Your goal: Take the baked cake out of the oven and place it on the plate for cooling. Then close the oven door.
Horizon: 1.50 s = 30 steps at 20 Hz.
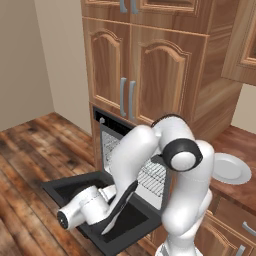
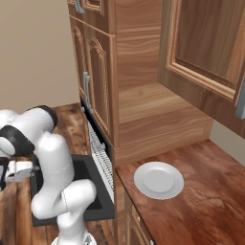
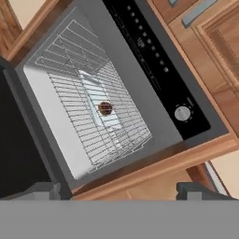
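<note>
The oven (image 3: pixel 70 56) stands open, with wire racks inside and a black control strip (image 3: pixel 154 60) with a silver knob (image 3: pixel 182 113). The baked cake (image 3: pixel 105 108), a small dark brown lump, sits on a pale tray (image 3: pixel 95 93) on a rack deep in the cavity. My gripper (image 3: pixel 122 193) is open and empty, its fingertips (image 3: pixel 44 190) wide apart, outside the oven and well short of the cake. The oven door (image 1: pixel 70 187) lies folded down flat beneath my arm. The white plate (image 2: pixel 158 179) rests on the counter to the right of the oven, also seen as the plate (image 1: pixel 230 167).
Arched wooden cabinet doors (image 1: pixel 150 75) with grey handles rise above the oven. The reddish wooden counter (image 2: pixel 206 206) carries the plate, with an upper cabinet (image 2: pixel 206 48) overhanging it. Wooden floor (image 1: pixel 30 150) spreads left of the lowered door.
</note>
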Motion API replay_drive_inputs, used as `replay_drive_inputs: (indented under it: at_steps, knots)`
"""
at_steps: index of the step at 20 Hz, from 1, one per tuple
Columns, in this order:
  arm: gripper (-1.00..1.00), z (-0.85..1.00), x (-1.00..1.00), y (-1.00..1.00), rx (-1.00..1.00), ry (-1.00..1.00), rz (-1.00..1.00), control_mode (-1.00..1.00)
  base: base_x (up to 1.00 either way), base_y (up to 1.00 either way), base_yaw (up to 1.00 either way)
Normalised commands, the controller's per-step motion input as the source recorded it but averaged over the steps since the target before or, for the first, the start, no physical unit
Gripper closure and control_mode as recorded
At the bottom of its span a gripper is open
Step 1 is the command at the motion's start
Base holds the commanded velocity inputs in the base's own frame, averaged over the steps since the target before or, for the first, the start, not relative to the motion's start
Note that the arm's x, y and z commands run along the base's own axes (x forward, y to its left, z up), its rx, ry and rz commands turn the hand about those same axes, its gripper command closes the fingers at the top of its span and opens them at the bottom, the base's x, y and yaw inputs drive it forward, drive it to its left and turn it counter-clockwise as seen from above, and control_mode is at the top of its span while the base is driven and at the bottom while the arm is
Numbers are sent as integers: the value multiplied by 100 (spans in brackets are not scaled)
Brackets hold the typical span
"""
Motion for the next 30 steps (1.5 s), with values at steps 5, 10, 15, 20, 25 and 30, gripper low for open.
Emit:
replay_drive_inputs:
  at_steps: [5, 10, 15, 20, 25, 30]
  knots:
    - [-100, 0, 23, -65, 6, -6, 0, -100, 0, 0, 0]
    - [-100, 0, 35, -45, 5, -1, 0, -100, 0, 0, 0]
    - [-100, 0, 41, -23, 2, 0, 0, -100, 0, 0, 0]
    - [-100, 0, 45, -15, 1, 0, 0, -100, 0, 0, 0]
    - [-100, 0, 51, -13, 0, 0, 0, -100, 0, 0, 0]
    - [-100, 0, 42, -14, 0, 0, 0, -100, 0, 0, 0]
